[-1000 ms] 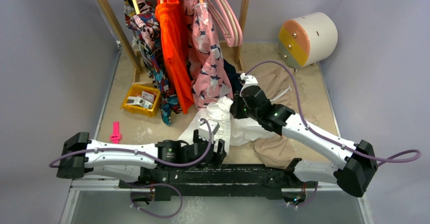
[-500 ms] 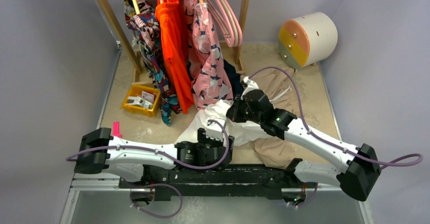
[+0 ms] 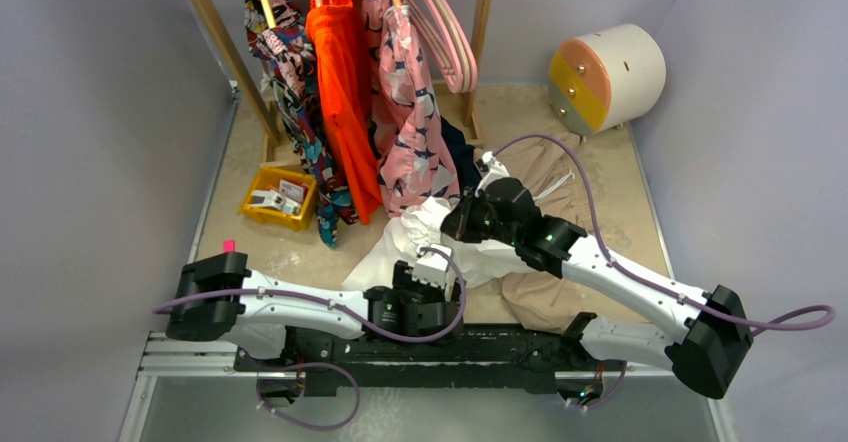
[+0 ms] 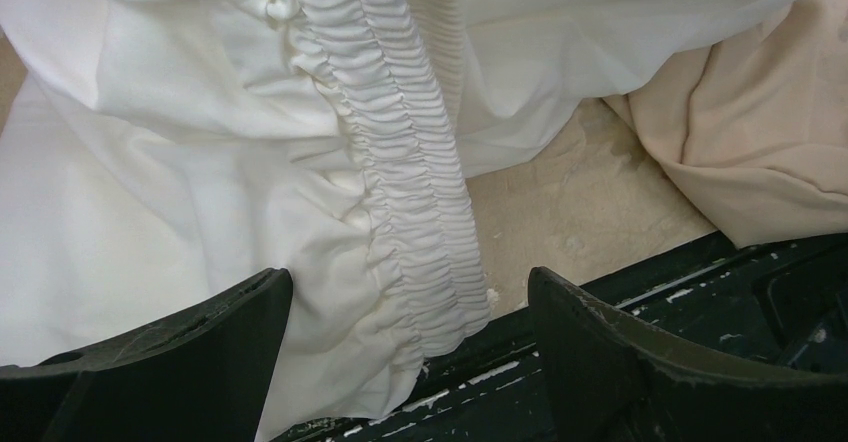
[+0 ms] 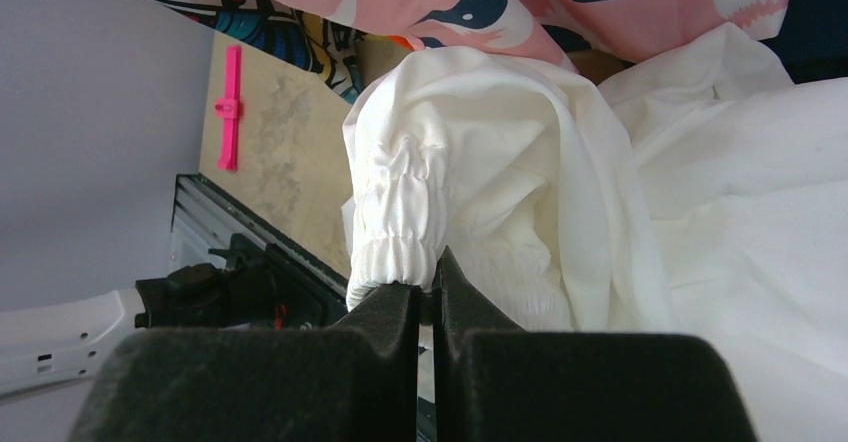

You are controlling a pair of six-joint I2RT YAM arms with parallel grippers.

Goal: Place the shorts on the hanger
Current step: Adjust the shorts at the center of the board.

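While the right gripper [image 5: 427, 287] pinches the gathered waistband [image 5: 400, 222] of the shorts [image 3: 395, 250], we note the left gripper [image 4: 408, 287] spread wide astride that band. Shorts lie heaped by the bench's [image 3: 615, 212] near edge, at its middle, touching the tan garment [image 3: 540, 297].

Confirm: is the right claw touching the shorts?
Touching. The right wrist view shows the right claw shut on the gathered waistband of the shorts.
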